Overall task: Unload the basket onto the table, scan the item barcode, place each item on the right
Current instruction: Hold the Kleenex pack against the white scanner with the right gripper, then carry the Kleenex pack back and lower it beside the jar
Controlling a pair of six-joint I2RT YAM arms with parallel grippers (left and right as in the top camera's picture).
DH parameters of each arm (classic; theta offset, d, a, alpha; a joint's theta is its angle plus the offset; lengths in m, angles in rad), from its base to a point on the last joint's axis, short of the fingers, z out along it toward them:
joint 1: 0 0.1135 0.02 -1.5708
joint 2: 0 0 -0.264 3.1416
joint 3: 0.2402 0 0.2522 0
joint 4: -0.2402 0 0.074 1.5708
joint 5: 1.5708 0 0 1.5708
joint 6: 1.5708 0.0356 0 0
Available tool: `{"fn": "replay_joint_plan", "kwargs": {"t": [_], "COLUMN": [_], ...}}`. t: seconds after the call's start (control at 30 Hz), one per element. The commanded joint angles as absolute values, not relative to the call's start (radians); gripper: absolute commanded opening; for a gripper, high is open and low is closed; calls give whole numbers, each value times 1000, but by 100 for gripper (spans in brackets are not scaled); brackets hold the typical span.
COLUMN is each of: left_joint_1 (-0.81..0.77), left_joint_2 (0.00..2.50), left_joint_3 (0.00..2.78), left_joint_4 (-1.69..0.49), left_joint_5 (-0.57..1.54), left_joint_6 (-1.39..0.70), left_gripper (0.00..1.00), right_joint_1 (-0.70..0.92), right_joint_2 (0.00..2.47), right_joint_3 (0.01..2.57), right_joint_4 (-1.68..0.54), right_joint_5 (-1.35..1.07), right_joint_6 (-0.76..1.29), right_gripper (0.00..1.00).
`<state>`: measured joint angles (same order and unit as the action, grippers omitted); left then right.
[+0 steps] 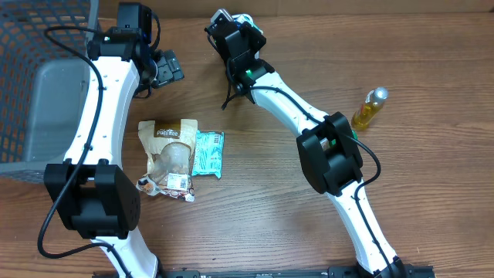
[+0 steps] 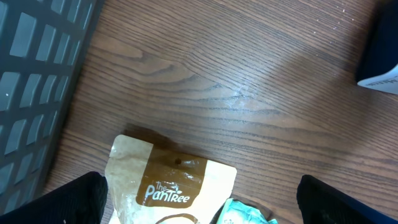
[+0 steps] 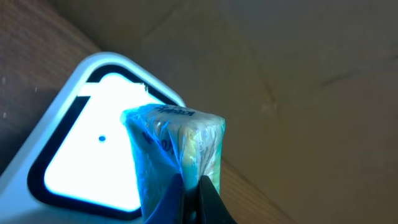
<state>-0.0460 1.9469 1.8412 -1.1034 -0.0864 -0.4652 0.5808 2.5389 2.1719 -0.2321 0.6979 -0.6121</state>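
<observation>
The right wrist cam catches what overhead can't: a teal-wrapped pack [image 3: 177, 143] pinched at its lower edge in my right gripper [image 3: 193, 202], jaws clamped on it, right in front of the scanner [image 3: 87, 162] and its lit white window. Overhead just shows that arm bunched up at the table's far edge. My left gripper [image 1: 168, 66] is spread wide with nothing in it, near a brown Pantree bag [image 1: 171, 150] that has another teal packet [image 1: 207, 153] right beside it. Wood-grain table [image 1: 309, 232], grey mesh basket [image 1: 31, 85] on the left, small bottle of yellow liquid [image 1: 370, 108] off to the right.
</observation>
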Motion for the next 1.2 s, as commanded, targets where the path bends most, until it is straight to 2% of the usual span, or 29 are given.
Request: {"fn": "replay_joint_plan", "kwargs": {"t": [0.0,0.23,0.4,0.53,0.8,1.17], "left_joint_1": [-53,-53,-53,-53,-53,-53], "left_joint_2": [1935,1935,1935,1935,1935,1935], "left_joint_3": [1860,1860,1860,1860,1860,1860], "left_joint_4": [-1103,-1103,-1103,-1103,-1103,-1103], "left_joint_5": [-81,-82,-82,-82,-82,-82], "left_joint_6": [-475,-475,-475,-475,-475,-475], "left_gripper": [100,100,100,100,100,100], "right_joint_1": [591,562,508,461,415,408], "right_joint_2": [2401,2224,2220,2235,2235,2235], "right_joint_3": [2170,2170,2170,2156,2041,1918], "right_joint_4": [-301,-816,-1148,-1326,-1416,-1448], "right_joint_5": [728,495,279,213,204,265], "right_joint_6": [-442,-25,206,342,494,554], "right_gripper": [4,4,4,4,4,4]}}
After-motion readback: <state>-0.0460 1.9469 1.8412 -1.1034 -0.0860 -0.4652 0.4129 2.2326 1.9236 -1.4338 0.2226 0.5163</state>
